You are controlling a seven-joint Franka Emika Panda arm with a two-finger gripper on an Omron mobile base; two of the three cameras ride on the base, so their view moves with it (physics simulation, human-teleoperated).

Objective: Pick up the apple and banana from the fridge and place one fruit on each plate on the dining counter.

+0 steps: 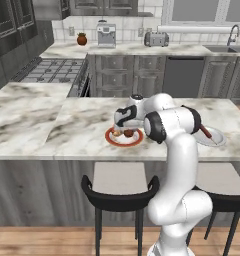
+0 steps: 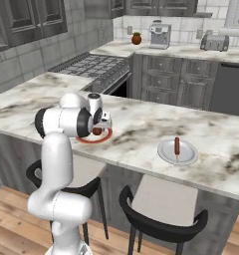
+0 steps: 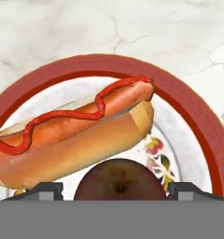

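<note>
The dark red apple (image 3: 121,184) rests on the red-rimmed plate (image 3: 188,107), next to a hot dog with a ketchup line (image 3: 72,135). My gripper (image 3: 114,190) hangs just above it, open, with one fingertip on each side of the apple and a little gap to it. From the base views, the gripper (image 1: 126,122) (image 2: 102,122) is over the plate (image 1: 112,139) (image 2: 86,141) on the marble dining counter (image 1: 42,125) (image 2: 141,124). The pale grey plate (image 2: 164,154) (image 1: 217,140) to the right holds a thin red-brown stick (image 2: 177,146). The banana and the fridge are out of view.
Two black stools (image 1: 119,192) (image 2: 161,219) stand against the counter's near side. Behind the island are a gas stove (image 1: 52,70), a coffee machine (image 1: 106,34), a toaster (image 1: 156,38) and a sink tap (image 1: 233,34) along the tiled wall.
</note>
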